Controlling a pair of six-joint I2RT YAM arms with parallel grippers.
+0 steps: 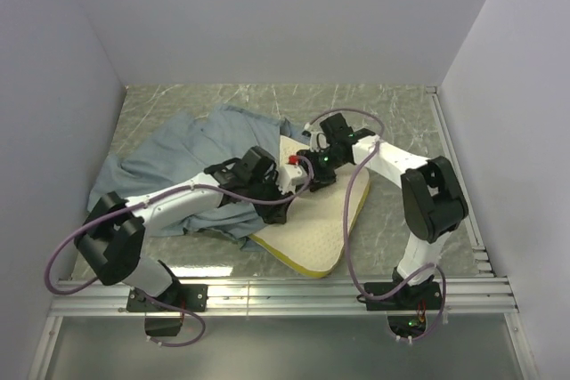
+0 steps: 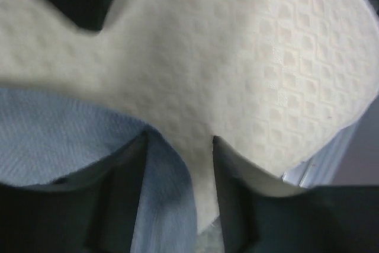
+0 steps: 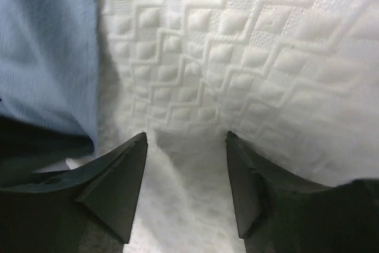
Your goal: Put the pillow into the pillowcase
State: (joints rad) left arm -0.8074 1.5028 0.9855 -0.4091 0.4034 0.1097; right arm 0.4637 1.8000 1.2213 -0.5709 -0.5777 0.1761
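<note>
The cream quilted pillow (image 1: 321, 220) lies near the middle front of the table, its far end under both grippers. The blue-grey pillowcase (image 1: 169, 162) is bunched to its left and overlaps its left edge. My left gripper (image 1: 274, 209) points down at that overlap. In the left wrist view its jaws (image 2: 177, 146) stand apart, with a strip of pillowcase (image 2: 53, 140) and a flap of pillow (image 2: 237, 69) between them. My right gripper (image 1: 319, 173) is on the pillow's far part. Its fingertips (image 3: 186, 140) stand apart just over the pillow (image 3: 249, 63) with nothing squeezed between them; the pillowcase (image 3: 47, 51) lies left.
Grey walls close in the marble table (image 1: 401, 113) on the left, back and right. A metal rail (image 1: 356, 289) runs along the near edge by the arm bases, and another rail (image 1: 454, 166) runs along the right side. Purple cables loop off both arms.
</note>
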